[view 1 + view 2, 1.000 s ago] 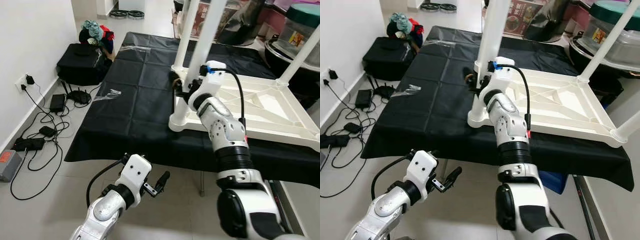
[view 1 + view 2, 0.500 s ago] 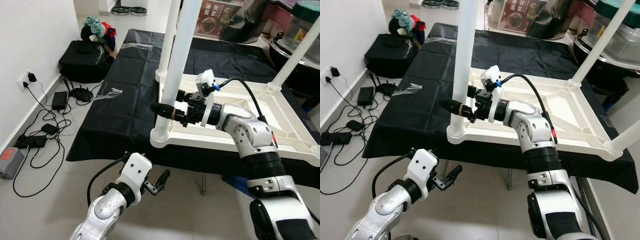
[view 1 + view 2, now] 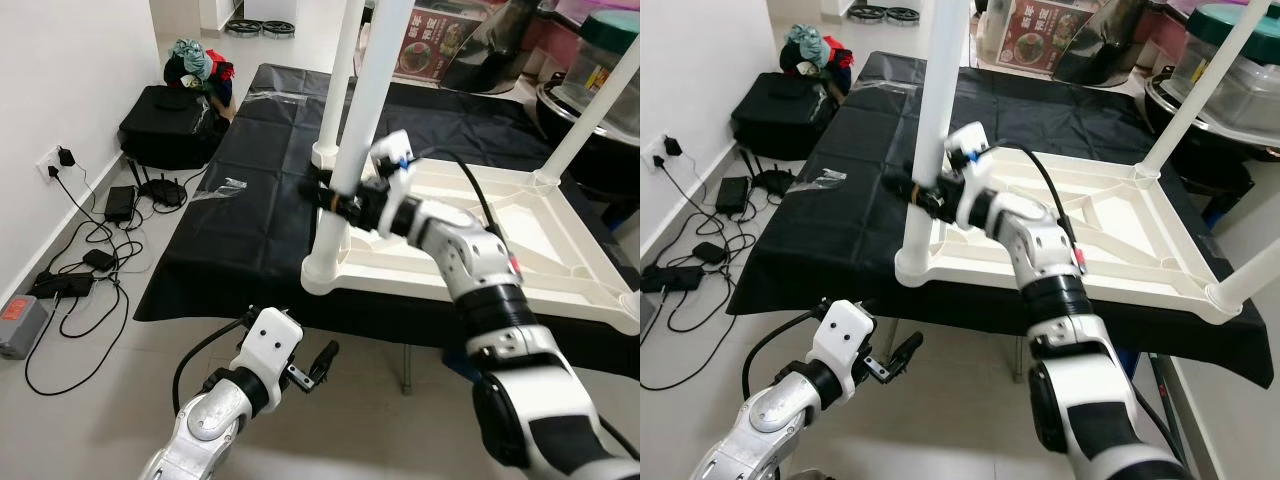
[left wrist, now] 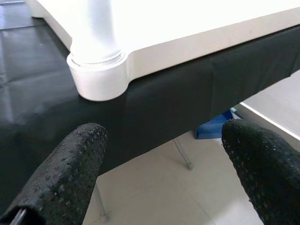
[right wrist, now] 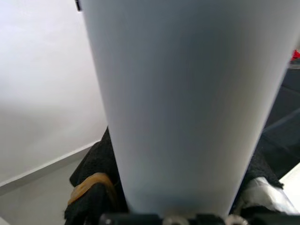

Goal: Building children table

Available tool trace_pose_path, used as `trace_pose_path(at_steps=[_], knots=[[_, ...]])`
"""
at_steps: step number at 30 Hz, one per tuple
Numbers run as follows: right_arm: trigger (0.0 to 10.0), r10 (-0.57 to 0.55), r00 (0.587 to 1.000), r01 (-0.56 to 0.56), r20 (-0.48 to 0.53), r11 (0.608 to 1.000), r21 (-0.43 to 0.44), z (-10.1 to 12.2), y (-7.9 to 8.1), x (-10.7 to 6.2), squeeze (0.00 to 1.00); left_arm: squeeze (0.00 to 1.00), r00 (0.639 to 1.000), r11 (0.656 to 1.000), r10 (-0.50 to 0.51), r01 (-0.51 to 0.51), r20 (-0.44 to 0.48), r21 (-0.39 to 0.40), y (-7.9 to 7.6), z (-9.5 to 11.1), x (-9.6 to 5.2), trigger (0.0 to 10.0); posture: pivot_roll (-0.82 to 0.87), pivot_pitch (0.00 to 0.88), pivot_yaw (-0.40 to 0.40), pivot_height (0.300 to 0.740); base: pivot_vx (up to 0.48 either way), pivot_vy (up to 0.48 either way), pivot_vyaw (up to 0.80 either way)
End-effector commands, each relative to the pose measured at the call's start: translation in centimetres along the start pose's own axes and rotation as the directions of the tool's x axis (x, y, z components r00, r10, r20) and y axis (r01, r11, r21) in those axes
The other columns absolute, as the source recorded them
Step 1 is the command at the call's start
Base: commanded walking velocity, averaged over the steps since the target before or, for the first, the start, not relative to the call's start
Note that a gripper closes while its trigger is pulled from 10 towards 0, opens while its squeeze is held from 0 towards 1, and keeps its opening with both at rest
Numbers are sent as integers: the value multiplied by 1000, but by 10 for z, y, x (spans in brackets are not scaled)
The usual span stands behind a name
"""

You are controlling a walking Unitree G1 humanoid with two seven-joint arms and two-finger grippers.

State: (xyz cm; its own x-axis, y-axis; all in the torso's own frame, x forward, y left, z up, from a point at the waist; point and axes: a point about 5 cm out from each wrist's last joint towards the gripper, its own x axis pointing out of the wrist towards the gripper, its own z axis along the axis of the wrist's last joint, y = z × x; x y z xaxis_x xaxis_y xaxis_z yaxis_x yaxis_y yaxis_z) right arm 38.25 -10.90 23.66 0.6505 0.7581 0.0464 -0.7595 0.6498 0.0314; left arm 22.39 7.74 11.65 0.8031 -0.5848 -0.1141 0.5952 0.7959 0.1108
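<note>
One hand (image 3: 918, 192) around table leg (image 3: 935, 120).

The right arm reaches forward and a bit to the left, bent at the elbow. The right gripper (image 3: 337, 200) has its two black fingers closed around a white pole. The left arm is held out forward, in front of the table's edge. The left gripper (image 3: 318, 364) has its fingers spread apart, holding nothing.

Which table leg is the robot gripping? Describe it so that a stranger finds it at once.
On the black-covered table lies an upturned white children's table with its legs pointing up. The gripped leg stands in the near corner on the robot's left, at the cloth's front edge. Unlike the others, it has the right gripper closed around it.
</note>
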Motion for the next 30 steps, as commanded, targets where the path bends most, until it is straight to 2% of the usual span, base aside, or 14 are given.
trace_pose_path(at_steps=[1, 9, 12, 14, 18, 21, 22, 23, 24, 25, 26, 28, 29, 30], knots=[[0, -113, 993, 113, 42, 994, 6, 9, -13, -3, 0, 0, 1000, 1000, -5, 5, -11, 4, -2, -3, 0, 10000, 152, 54, -129, 740, 0, 0, 0], [0, -540, 842, 539, 16, 842, 36, 9, -45, -14, 0, 0, 1000, 1000, -2, 2, -13, 3, -1, -3, 0, 10000, 147, 61, -125, 740, 0, 0, 0], [0, -899, 437, 897, 18, 438, 67, 6, -62, -45, 0, 0, 1000, 1000, -7, 7, -15, 4, 0, -3, 1, 10000, 143, 58, -120, 740, 0, 0, 0], [0, -964, 265, 960, -9, 263, 98, 1, -61, -58, 0, 0, 1000, 1000, -8, 8, -16, 7, 0, -3, 1, 10000, 147, 58, -122, 740, 0, 0, 0], [0, -974, 221, 968, -53, 212, 136, -5, -55, -56, 0, 0, 1000, 1000, -8, 8, -18, 10, 0, -3, 1, 10000, 145, 58, -117, 740, 0, 0, 0], [980, -956, 283, 947, -73, 267, 177, -7, -48, -44, 0, 0, 1000, 1000, -8, 8, -18, 10, 0, -3, 1, 10000, 147, 59, -120, 740, 0, 0, 0], [10000, -891, 448, 876, -69, 423, 233, -4, -37, -22, 0, 0, 1000, 1000, -8, 8, -18, 10, 0, -3, 1, 10000, 144, 60, -118, 740, 0, 0, 0], [10000, -891, 448, 876, -69, 423, 233, -4, -37, -22, 0, 0, 1000, 1000, -8, 8, -18, 10, 0, -3, 1, 10000, 144, 60, -118, 740, 0, 0, 0], [10000, -771, 635, 748, -48, 599, 285, 0, -22, 2, 0, 0, 1000, 1000, -9, 9, -18, 10, 0, -3, 1, 10000, 142, 62, -116, 740, 0, 0, 0], [10000, -672, 740, 641, -22, 695, 324, 3, -9, 15, 0, 0, 1000, 1000, -9, 10, -18, 9, 0, -3, 1, 10000, 141, 61, -117, 740, 0, 0, 0], [10000, -672, 740, 641, -22, 695, 324, 3, -9, 15, 0, 0, 1000, 1000, -9, 10, -18, 9, 0, -3, 1, 10000, 141, 61, -117, 740, 0, 0, 0], [10000, -547, 836, 515, 40, 809, 281, 8, 3, 25, 0, 0, 1000, 1000, -9, 9, -18, 8, 0, -3, 1, 10000, 140, 63, -118, 740, 0, 0, 0], [10000, -489, 871, 469, 50, 856, 216, 6, 4, 25, 1000, 0, 1000, 1000, -9, 9, -18, 7, 0, -3, 1, 10000, 144, 66, -120, 740, 0, 0, 0], [10000, -401, 914, 385, 67, 906, 176, 6, 6, 25, 1000, 0, 1000, 1000, -8, 8, -18, 7, 0, -3, 1, 10000, 144, 66, -120, 740, 0, 0, 0]])
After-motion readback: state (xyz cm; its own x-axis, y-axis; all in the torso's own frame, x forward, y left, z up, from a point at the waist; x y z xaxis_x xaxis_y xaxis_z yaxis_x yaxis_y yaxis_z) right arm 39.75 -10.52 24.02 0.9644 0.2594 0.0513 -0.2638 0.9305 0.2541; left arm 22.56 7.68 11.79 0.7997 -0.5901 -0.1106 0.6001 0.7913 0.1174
